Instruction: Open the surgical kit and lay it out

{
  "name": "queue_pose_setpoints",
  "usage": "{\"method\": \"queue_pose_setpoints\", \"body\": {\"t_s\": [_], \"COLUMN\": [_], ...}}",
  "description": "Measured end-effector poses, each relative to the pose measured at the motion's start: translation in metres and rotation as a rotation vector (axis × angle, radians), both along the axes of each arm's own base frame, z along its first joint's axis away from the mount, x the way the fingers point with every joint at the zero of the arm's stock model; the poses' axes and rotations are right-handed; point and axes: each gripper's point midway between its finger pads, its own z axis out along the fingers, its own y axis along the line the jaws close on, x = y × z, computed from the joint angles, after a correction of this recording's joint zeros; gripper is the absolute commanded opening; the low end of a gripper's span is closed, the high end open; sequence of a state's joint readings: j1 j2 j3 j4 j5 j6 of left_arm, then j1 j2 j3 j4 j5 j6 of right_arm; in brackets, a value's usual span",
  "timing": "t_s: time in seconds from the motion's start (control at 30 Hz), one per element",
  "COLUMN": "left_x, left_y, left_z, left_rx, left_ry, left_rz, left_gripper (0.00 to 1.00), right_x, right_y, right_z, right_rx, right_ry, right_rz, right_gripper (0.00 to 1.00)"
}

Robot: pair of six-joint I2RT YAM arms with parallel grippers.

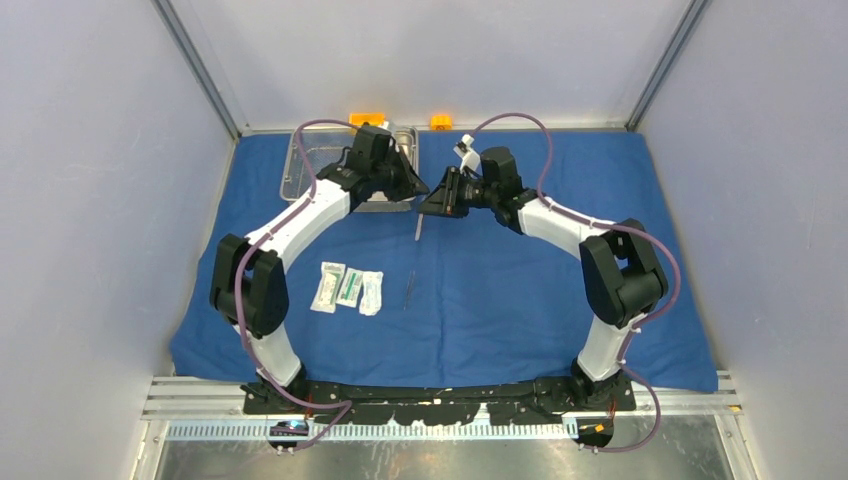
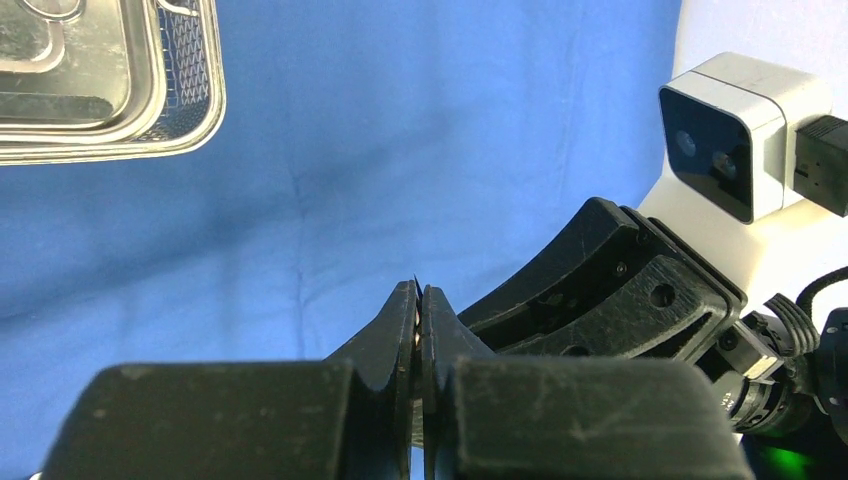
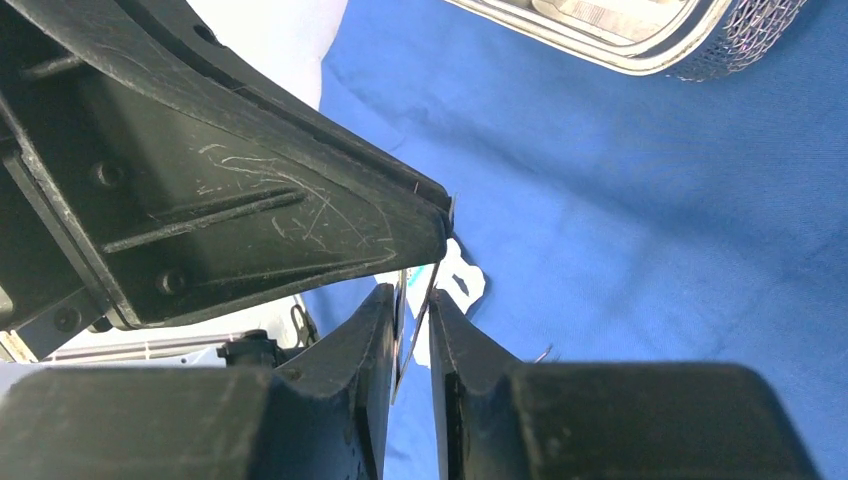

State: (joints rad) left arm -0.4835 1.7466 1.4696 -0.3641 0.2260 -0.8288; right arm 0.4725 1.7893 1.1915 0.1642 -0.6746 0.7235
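Basket sits behind—left end effector [image 2: 418,296] pinches forceps [image 1: 420,226], right end effector [image 3: 413,300]—grip unclear.

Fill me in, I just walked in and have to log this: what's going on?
Both arms meet above the blue cloth wrap. The left gripper is shut on a thin steel instrument, and the right gripper has a finger on either side of it; whether it grips is unclear. Three packets and a second instrument lie on the cloth; the mesh basket sits behind.

Plain blue cloth wrap [image 1: 520,290], silvery grid-mesh basket [image 1: 290,168], white packets [image 1: 347,287] with seemingly green print, orange blocks [image 1: 366,119].
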Motion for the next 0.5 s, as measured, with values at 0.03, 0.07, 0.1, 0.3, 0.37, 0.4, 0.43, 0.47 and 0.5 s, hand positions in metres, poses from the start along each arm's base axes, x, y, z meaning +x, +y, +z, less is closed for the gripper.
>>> {"method": "queue_pose_setpoints", "body": {"t_s": [0.03,0.07,0.1,0.3,0.37,0.4,0.43,0.47,0.5], "left_x": [0.0001,0.0004,0.0005,0.0013,0.0009,0.0015,0.0019,0.0027,0.0043], "left_y": [0.0004,0.0008,0.0009,0.0017,0.0018,0.0028,0.0032,0.0041,0.0058], "left_z": [-0.0003,-0.0005,-0.0006,-0.0004,0.0,0.0004,0.0012,0.0028,0.0051], "left_rx": [0.002,0.004,0.005,0.015,0.017,0.02,0.02,0.019,0.019], "left_ry": [0.0,-0.001,-0.002,-0.016,-0.02,-0.026,-0.031,-0.036,-0.044], "left_rz": [0.002,0.003,0.004,-0.008,-0.02,-0.027,-0.033,-0.04,-0.046], "left_gripper": [0.0,0.0,0.0,0.19,0.29,0.36,0.42,0.46,0.5], "right_x": [0.0002,0.0002,0.0002,0.0001,0.0004,0.0005,0.0012,0.0019,0.0029], "right_y": [0.0001,0.0002,0.0002,0.0002,-0.0005,-0.0009,-0.0018,-0.0028,-0.0042], "right_z": [-0.0006,-0.0006,-0.0005,-0.0006,-0.0018,-0.0027,-0.0035,-0.004,-0.0048], "right_rx": [0.0,0.001,0.002,0.002,-0.005,-0.01,-0.014,-0.017,-0.02], "right_ry": [0.003,0.004,0.007,0.009,0.002,-0.001,-0.004,-0.006,-0.008], "right_rz": [-0.001,-0.002,-0.003,-0.003,-0.003,-0.002,-0.004,-0.005,-0.009], "right_gripper": [0.21,0.2,0.18,0.08,0.05,0.03,0.02,0.0,0.0]}}
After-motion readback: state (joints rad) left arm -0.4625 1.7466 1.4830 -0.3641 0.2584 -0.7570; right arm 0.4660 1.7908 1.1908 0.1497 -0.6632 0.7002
